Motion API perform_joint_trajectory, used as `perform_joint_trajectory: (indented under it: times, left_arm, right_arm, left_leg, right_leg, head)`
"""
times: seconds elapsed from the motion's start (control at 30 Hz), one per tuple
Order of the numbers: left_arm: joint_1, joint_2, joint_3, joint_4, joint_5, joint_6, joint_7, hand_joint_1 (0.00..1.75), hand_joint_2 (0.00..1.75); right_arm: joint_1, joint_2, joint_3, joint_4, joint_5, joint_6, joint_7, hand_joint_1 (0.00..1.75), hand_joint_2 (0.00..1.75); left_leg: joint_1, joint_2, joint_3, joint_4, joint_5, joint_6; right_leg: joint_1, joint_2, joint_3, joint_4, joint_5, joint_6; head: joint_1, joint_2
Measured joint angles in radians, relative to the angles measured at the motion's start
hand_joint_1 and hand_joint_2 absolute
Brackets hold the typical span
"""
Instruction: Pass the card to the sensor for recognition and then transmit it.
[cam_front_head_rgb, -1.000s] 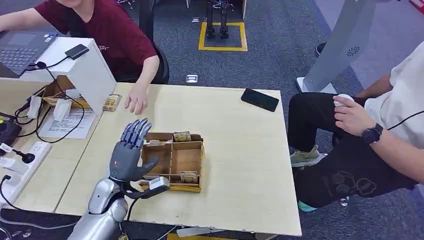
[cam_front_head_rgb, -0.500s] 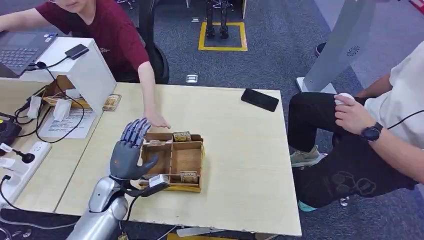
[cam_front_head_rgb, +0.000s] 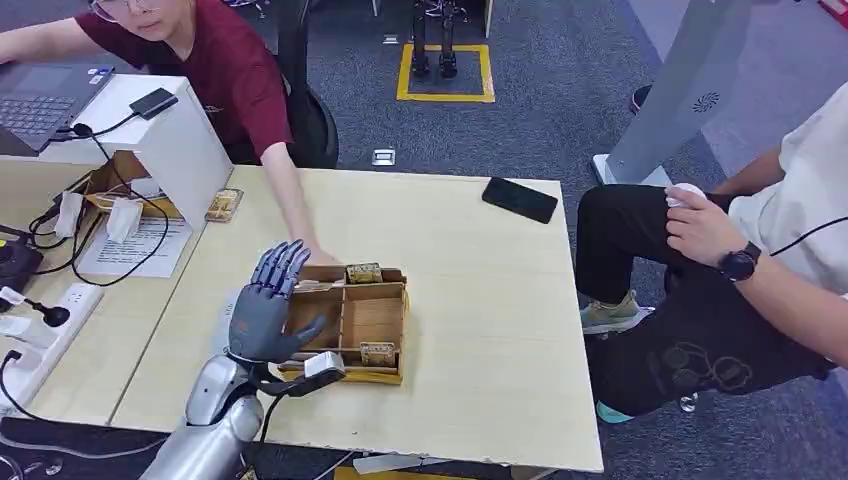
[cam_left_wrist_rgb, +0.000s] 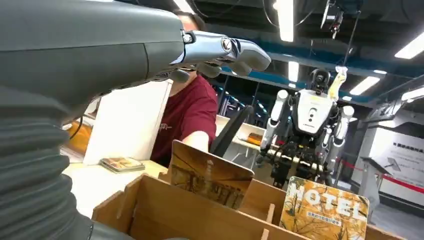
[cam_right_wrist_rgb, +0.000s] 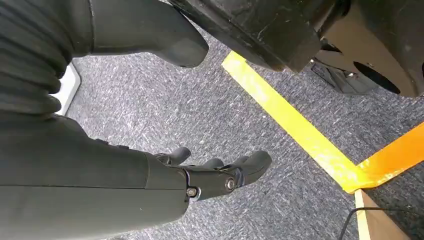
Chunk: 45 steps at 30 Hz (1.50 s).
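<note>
A wooden divided box (cam_front_head_rgb: 403, 312) sits mid-table. Patterned cards stand in it: one at its far wall (cam_front_head_rgb: 363, 272), one at its near wall (cam_front_head_rgb: 378, 352). My left hand (cam_front_head_rgb: 268, 305) hovers over the box's left side, fingers spread, holding nothing. In the left wrist view my fingers (cam_left_wrist_rgb: 222, 49) reach out above a brown card (cam_left_wrist_rgb: 210, 174) and a "HOTEL" card (cam_left_wrist_rgb: 325, 212) standing in the box (cam_left_wrist_rgb: 150, 210). A person's hand (cam_front_head_rgb: 318, 257) touches the box's far left corner. My right hand (cam_right_wrist_rgb: 220, 175) hangs over carpet with nothing in it.
A white sensor housing (cam_front_head_rgb: 170, 140) stands at the table's far left, with another card (cam_front_head_rgb: 224, 204) lying beside it. Cables and a power strip (cam_front_head_rgb: 50, 310) lie on the left desk. A black phone (cam_front_head_rgb: 519, 199) rests far right. A seated person (cam_front_head_rgb: 740, 260) is right of the table.
The person's hand moved from the table near the white housing to the box's far left corner. My left hand shifted slightly right, toward the box.
</note>
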Motion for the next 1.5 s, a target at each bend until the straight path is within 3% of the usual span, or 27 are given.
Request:
perform_joint_trajectory:
  times: [0.63, 0.67, 0.73, 0.97, 1.5]
  left_arm:
    - [-0.016, -0.009, -0.009, 0.016, -0.001, 0.000, 0.018, 0.00, 1.75]
    - [-0.017, -0.009, -0.009, 0.016, -0.003, 0.000, 0.018, 0.07, 1.75]
    - [-0.019, -0.009, -0.009, 0.021, -0.003, 0.000, 0.018, 1.75, 1.75]
    - [-0.035, -0.008, -0.009, 0.055, 0.030, 0.000, 0.028, 1.69, 1.75]
    - [-0.044, -0.006, -0.009, 0.083, 0.060, 0.000, 0.020, 1.75, 1.75]
  right_arm:
    - [0.000, 0.000, 0.006, -0.004, -0.003, -0.002, 0.000, 0.00, 1.75]
    - [0.000, 0.000, 0.008, -0.004, -0.004, -0.002, 0.000, 0.00, 1.75]
    - [0.000, 0.000, 0.011, -0.004, -0.005, -0.003, 0.000, 0.00, 1.75]
    - [0.000, 0.000, 0.018, -0.005, -0.007, -0.003, 0.000, 0.00, 1.75]
    - [-0.001, 0.000, 0.024, -0.005, -0.009, -0.011, -0.003, 0.00, 1.75]
  left_leg:
    - [0.000, 0.000, 0.000, 0.000, 0.000, 0.000]
    - [0.000, 0.000, 0.000, 0.000, 0.000, 0.000]
    - [0.000, 0.000, 0.000, 0.000, 0.000, 0.000]
    - [0.000, 0.000, 0.000, 0.000, 0.000, 0.000]
    - [0.000, 0.000, 0.000, 0.000, 0.000, 0.000]
  right_leg:
    - [0.000, 0.000, 0.000, 0.000, 0.000, 0.000]
    - [0.000, 0.000, 0.000, 0.000, 0.000, 0.000]
    - [0.000, 0.000, 0.000, 0.000, 0.000, 0.000]
    - [0.000, 0.000, 0.000, 0.000, 0.000, 0.000]
    - [0.000, 0.000, 0.000, 0.000, 0.000, 0.000]
  head:
    - [0.000, 0.000]
    - [0.000, 0.000]
    - [0.000, 0.000]
    - [0.000, 0.000]
    - [0.000, 0.000]
